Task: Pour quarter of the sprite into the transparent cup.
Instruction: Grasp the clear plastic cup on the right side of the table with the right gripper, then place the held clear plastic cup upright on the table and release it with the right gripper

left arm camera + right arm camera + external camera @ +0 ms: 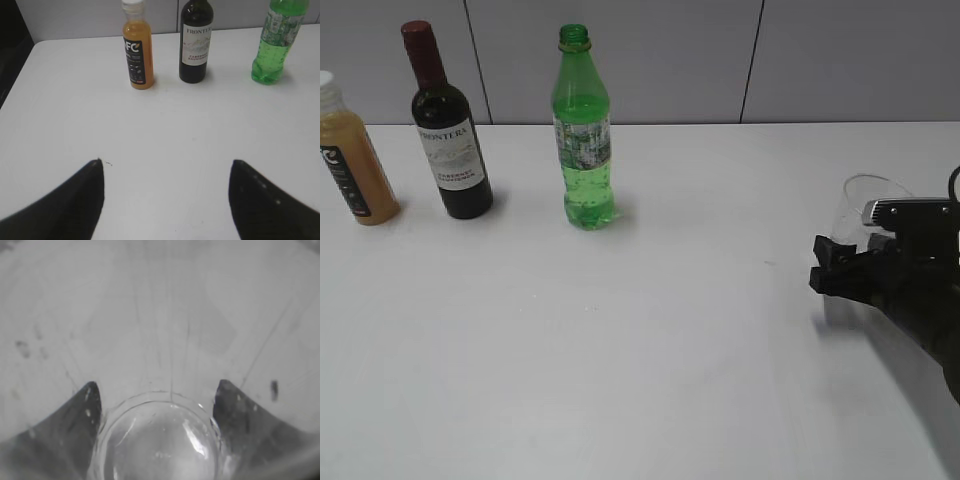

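Note:
The sprite (pixel 584 130) stands upright at the back of the white table, green with a label band and a green cap; it also shows in the left wrist view (pixel 277 45). The transparent cup (pixel 865 192) is at the far right, tilted, its rim showing above my right gripper (pixel 832 262). In the right wrist view the cup (pixel 160 440) fills the frame, and its round base sits between the two fingers of the right gripper (pixel 157 390), which close on it. My left gripper (pixel 167 170) is open and empty above bare table, well in front of the bottles.
A dark wine bottle with a red cap (pixel 448 130) and an orange juice bottle (pixel 355 155) stand left of the sprite in the back row. The white table (pixel 620 340) stretches between the bottles and the right arm. A grey wall is behind.

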